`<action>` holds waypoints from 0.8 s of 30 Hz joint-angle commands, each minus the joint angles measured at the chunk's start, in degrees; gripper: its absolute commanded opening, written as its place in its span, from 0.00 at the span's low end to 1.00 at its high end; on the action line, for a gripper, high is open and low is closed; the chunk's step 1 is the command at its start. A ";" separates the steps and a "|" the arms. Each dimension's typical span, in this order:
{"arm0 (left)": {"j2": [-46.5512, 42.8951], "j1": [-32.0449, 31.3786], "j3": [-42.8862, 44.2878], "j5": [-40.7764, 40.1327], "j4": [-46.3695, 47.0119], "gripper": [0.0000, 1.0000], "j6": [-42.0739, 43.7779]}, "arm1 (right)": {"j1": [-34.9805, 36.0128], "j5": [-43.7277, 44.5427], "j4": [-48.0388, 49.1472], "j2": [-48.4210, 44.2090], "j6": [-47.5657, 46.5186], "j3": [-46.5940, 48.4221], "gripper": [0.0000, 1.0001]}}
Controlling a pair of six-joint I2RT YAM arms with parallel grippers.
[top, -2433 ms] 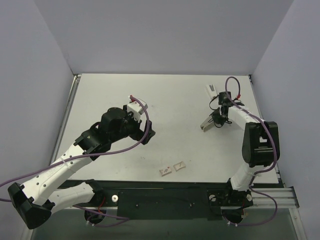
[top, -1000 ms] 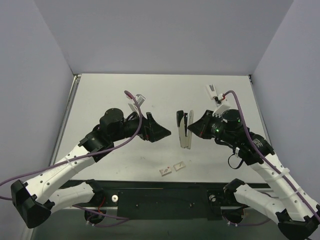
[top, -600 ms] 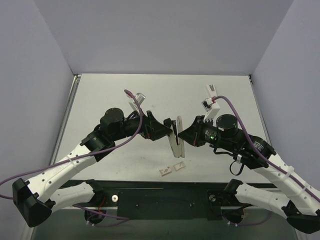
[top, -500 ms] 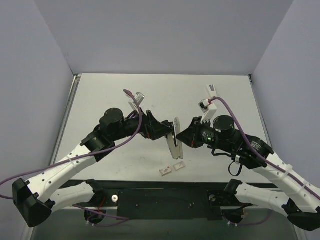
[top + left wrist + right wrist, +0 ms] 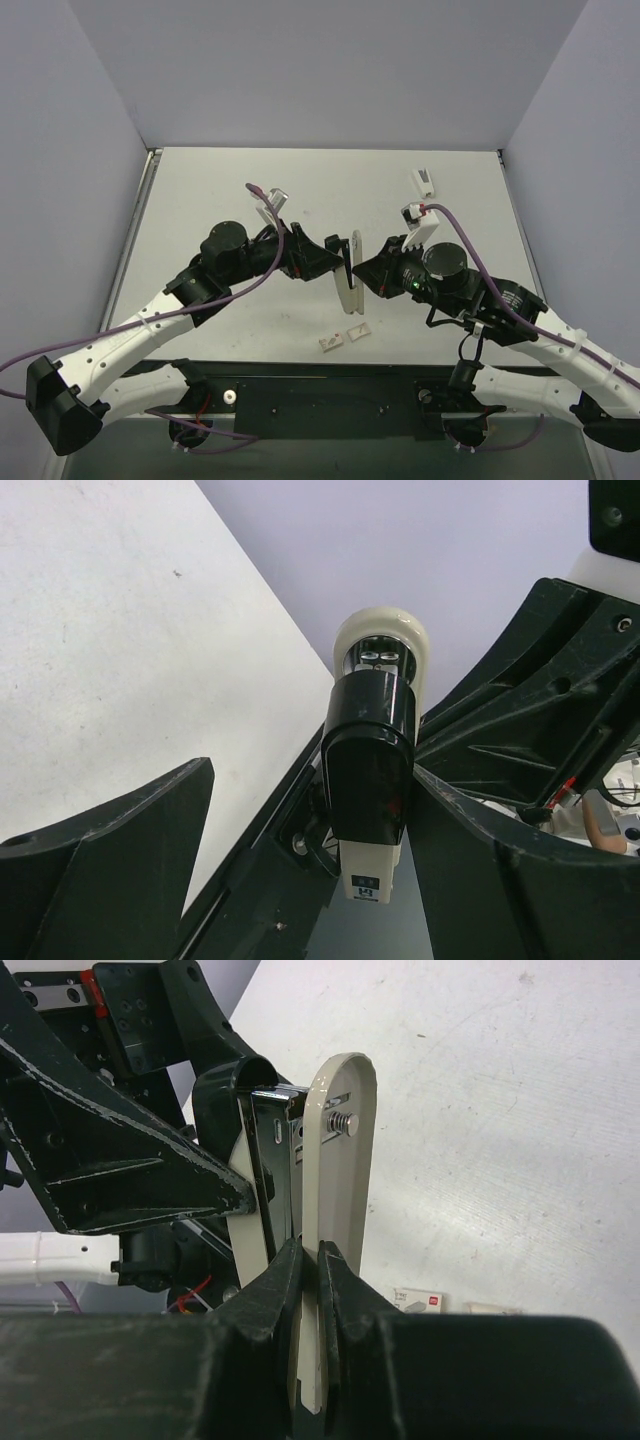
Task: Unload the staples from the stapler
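The stapler hangs upright above the middle of the table between both arms. My right gripper is shut on its white plastic bar, and the jaws pinch the bar's edge. The metal channel is swung apart from the bar, towards the left arm. My left gripper is open, with a finger on each side of the stapler's black end. The right finger is close beside that end, while a gap separates the left finger from it. The staples are hidden.
Two small white tiles lie near the table's front edge, below the stapler. A short white wedge-shaped piece sits at the back right. Grey walls close in the table on three sides.
The right arm carried the stapler from the right to the table's middle. The left gripper moved in around the stapler's black end, and its jaws have narrowed slightly.
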 commanded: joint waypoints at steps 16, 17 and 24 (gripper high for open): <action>-2.78 -0.29 -2.73 -1.53 13.63 0.72 -3.55 | 3.24 6.61 9.97 -0.76 2.87 -0.50 0.00; -2.69 -0.29 -2.82 -1.62 13.89 0.72 -3.55 | 3.16 6.61 10.06 -0.67 3.04 -0.50 0.00; -3.65 -0.21 -3.61 -1.62 15.39 0.69 -3.82 | 3.59 8.37 11.38 -0.58 4.27 -1.81 0.00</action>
